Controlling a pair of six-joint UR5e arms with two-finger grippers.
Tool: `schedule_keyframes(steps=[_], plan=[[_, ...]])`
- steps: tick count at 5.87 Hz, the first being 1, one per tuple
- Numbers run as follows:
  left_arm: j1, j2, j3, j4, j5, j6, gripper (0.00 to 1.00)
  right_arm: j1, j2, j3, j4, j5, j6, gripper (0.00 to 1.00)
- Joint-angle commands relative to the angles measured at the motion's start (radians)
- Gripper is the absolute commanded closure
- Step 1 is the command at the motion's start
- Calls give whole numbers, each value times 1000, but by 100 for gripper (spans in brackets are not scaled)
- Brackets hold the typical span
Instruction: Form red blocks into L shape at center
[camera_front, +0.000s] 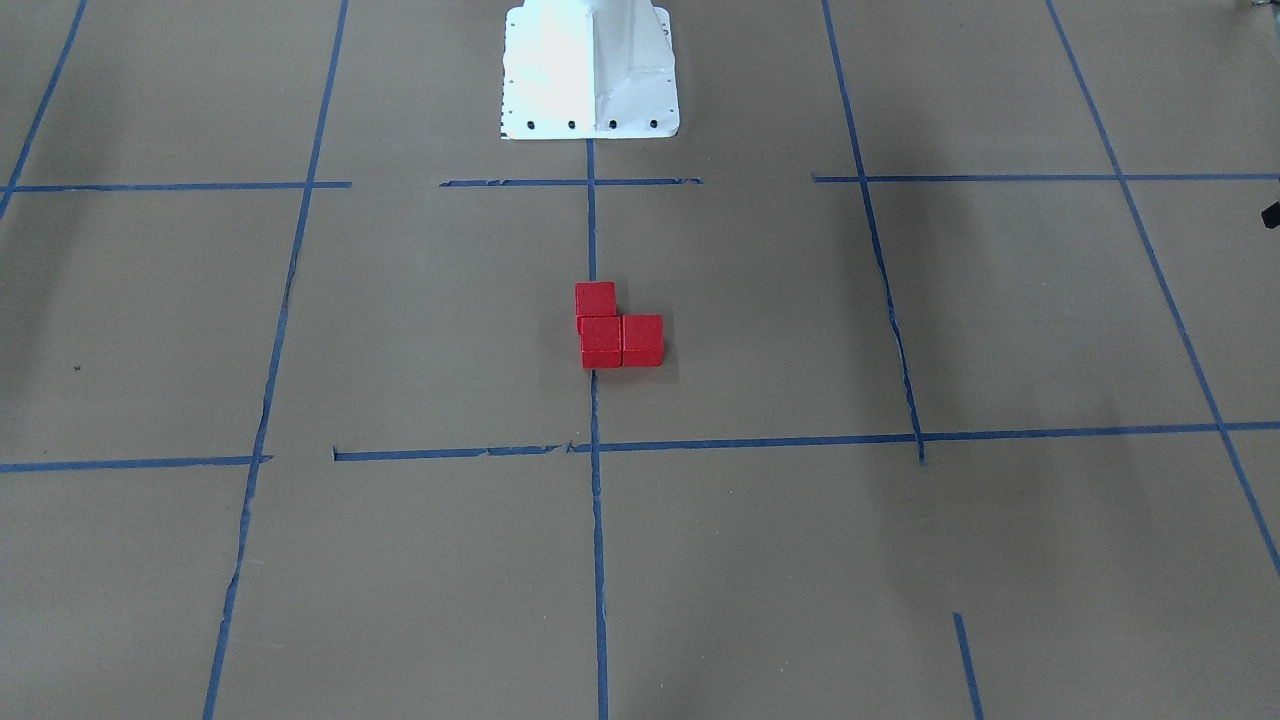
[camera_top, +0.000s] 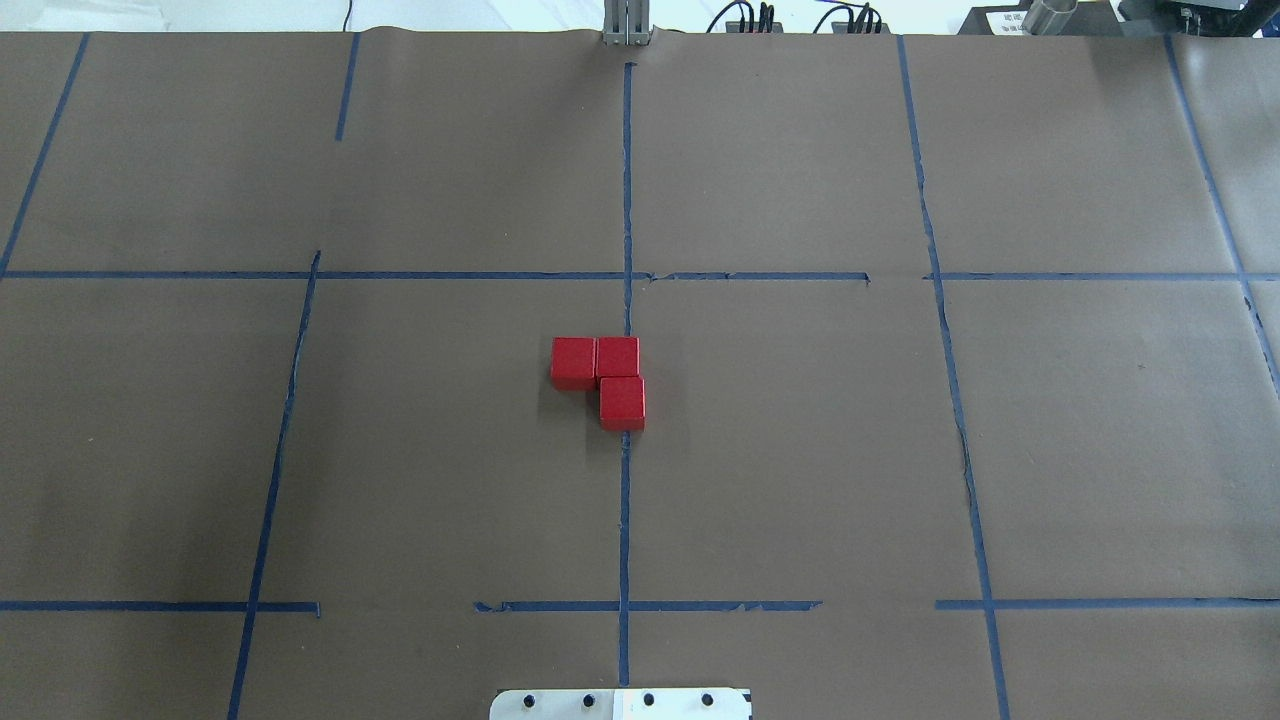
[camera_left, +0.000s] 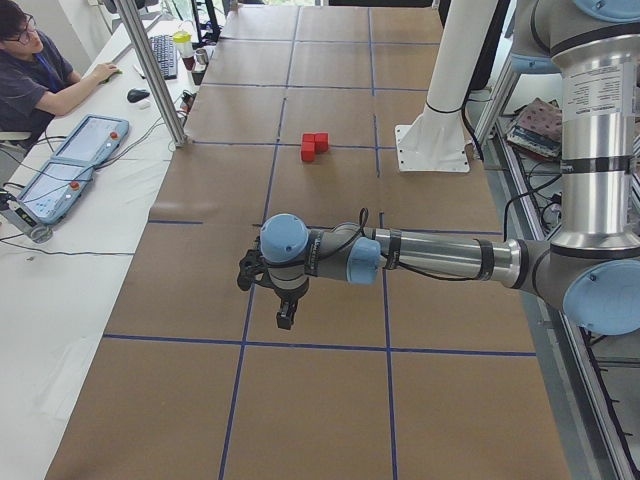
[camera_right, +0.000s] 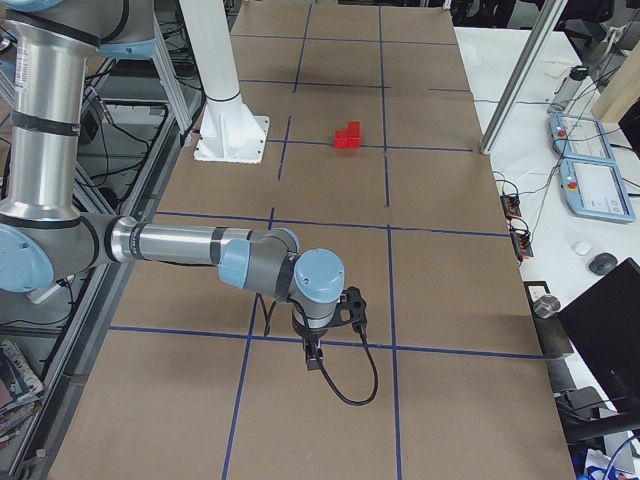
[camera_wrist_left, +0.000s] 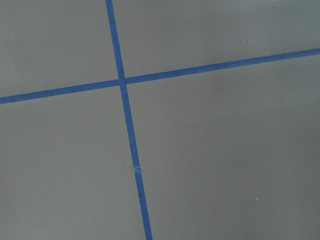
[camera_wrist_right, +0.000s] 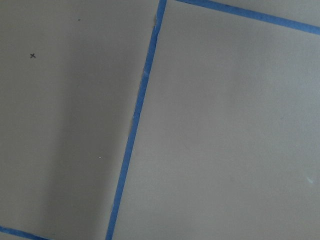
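Note:
Three red blocks lie touching in an L on the brown paper at the table's middle: two side by side (camera_top: 572, 361) (camera_top: 617, 356) and one (camera_top: 622, 401) nearer the robot. They also show in the front view (camera_front: 601, 340), the left side view (camera_left: 314, 146) and the right side view (camera_right: 347, 135). My left gripper (camera_left: 285, 320) hangs over the table's left end, far from the blocks. My right gripper (camera_right: 313, 362) hangs over the right end, also far off. Each shows only in a side view, so I cannot tell whether it is open or shut. Both wrist views show only paper and blue tape.
The white robot base (camera_front: 590, 70) stands behind the blocks. Blue tape lines (camera_top: 626, 200) grid the paper. A small dark shape (camera_front: 1270, 214) pokes in at the front view's right edge. An operator (camera_left: 30, 70) sits at a side bench with teach pendants (camera_left: 75, 165).

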Motion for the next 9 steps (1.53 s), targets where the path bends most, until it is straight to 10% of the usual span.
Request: schedule_keyframes(steps=[1,9], plan=[[0,11,8,2,5,-1,0,0,0,1,1,0,0,0],[2,72,12,1,10,5,0,0,0,4,1,12,3,0]])
